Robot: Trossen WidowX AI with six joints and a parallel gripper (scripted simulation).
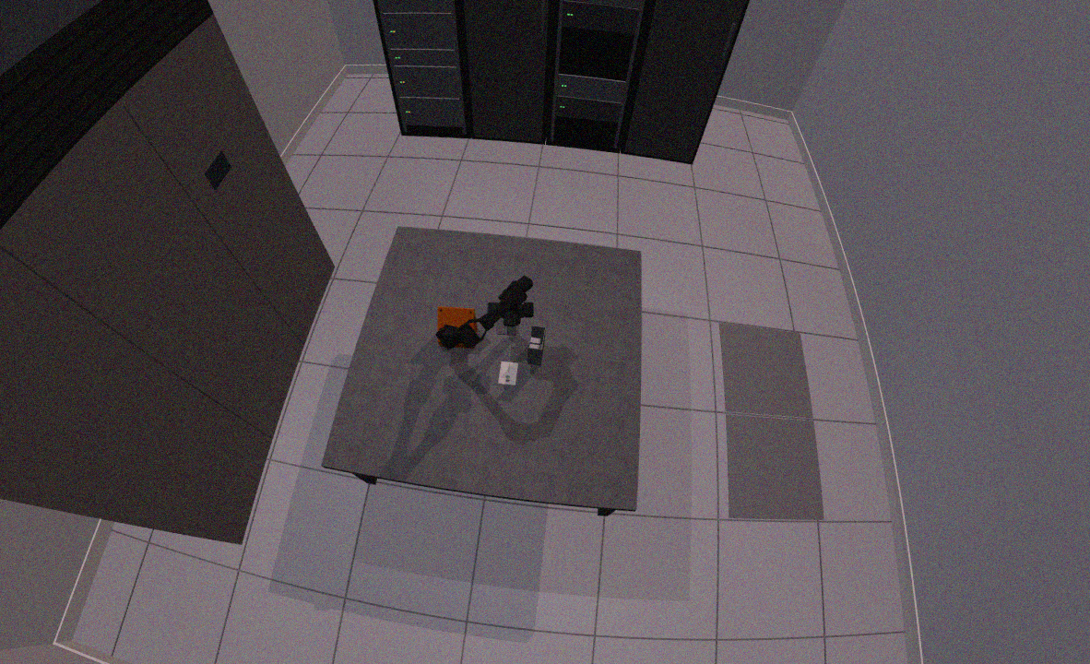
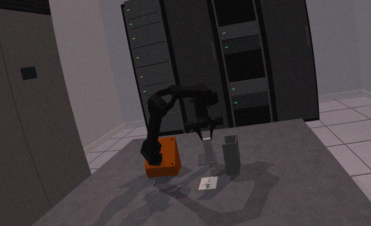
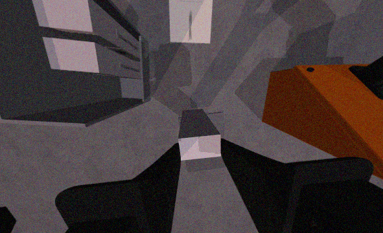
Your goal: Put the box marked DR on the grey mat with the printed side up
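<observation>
Landmark: bin. Left of the bin (image 1: 536, 357) (image 2: 231, 158) (image 3: 65, 90), past the claw, an orange block (image 1: 456, 315) (image 2: 168, 153) (image 3: 311, 107) sits on the bench (image 1: 582, 445) (image 2: 293, 180) (image 3: 139, 142). Nearer the bin, the claw (image 1: 510, 328) (image 2: 206, 138) (image 3: 199, 144) points down, fingers partly open and closed on the upper end of one box (image 2: 209, 148) (image 3: 199, 124). That box is directly below the claw, long axis near upright, just left of the bin and over or beside the grey mat (image 2: 202, 160); contact underneath cannot be told. Its code is unread, so DR is presumed. Coming move, judged: tip the long axis level, print up. A white DR card (image 1: 507, 373) (image 2: 208, 183) (image 3: 190, 22) lies in front-left of the bin. Exterior reads its letters; wrist does not, but alone clearly shows two boxes inside the bin.
</observation>
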